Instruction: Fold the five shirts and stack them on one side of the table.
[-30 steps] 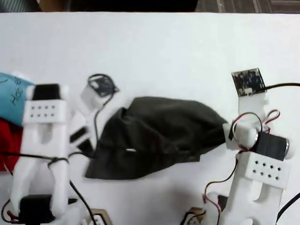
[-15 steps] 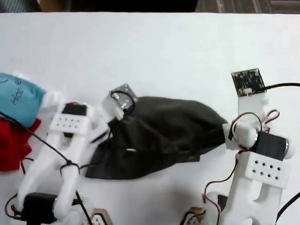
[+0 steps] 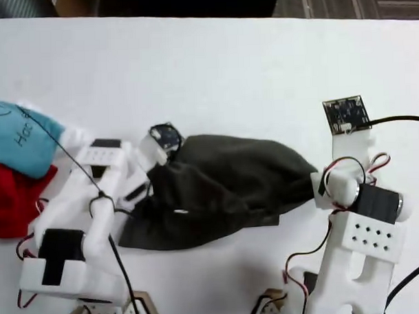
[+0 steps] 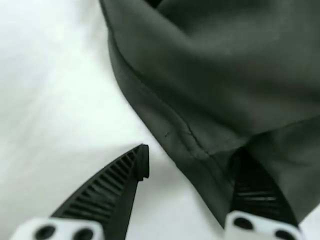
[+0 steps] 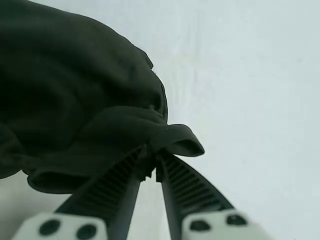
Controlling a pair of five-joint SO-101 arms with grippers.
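From above, the crumpled dark grey-green cloth shirt (image 3: 224,187) lay in the middle of the white table (image 3: 227,67), not yet spread flat. The left arm (image 3: 94,195) met its left edge and the right arm (image 3: 363,227) its right edge. With 1 arm at each end, the aim was probably to draw the cloth out between them. A teal cloth shirt (image 3: 19,136) and a red cloth shirt (image 3: 11,198) lay bunched and touching at the table's left side, apart from the dark shirt.

In the left wrist view, the left gripper (image 4: 192,160) had its 2 fingers apart, straddling the shirt's stitched hem. 1 finger sat over bare table just beside the hem, and the other was at the cloth, partly hidden by it. That placement looked set for a pinch on the hem, with nothing gripped yet.

In the right wrist view, the right gripper (image 5: 152,160) had its fingers together, clamped on a rolled fold at the shirt's edge. The rest of the cloth bulged beyond them. That hold probably anchored the right end.
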